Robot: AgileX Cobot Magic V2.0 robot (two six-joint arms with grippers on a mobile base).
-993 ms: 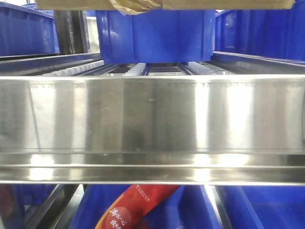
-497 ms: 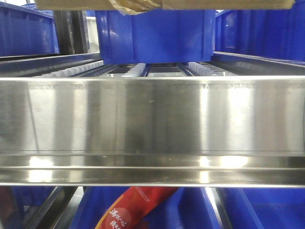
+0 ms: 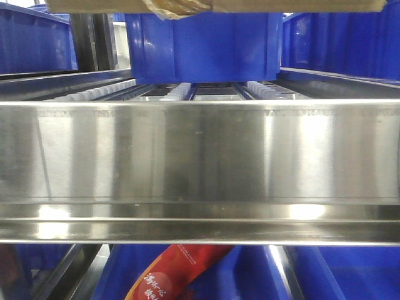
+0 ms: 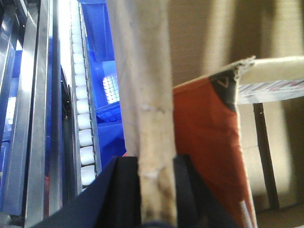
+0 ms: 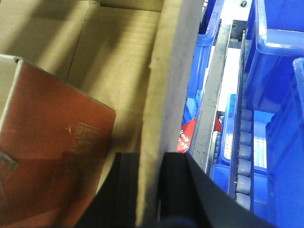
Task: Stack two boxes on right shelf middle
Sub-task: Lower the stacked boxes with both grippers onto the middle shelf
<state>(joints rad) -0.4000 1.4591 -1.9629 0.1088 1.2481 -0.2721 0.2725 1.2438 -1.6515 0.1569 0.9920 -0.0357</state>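
Steel shelf rail fills the front view, blue bins behind. Brown corrugated box is aloft, left gripper and right gripper each pinching 1 wall; a red carton lies inside.

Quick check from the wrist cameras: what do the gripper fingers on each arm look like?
Only the fingers show. The left gripper has two flat, matte black fingers with straight inner edges. The right gripper looks the same: black, flat, angular fingers. No cables, markings or arm links are visible in any view.
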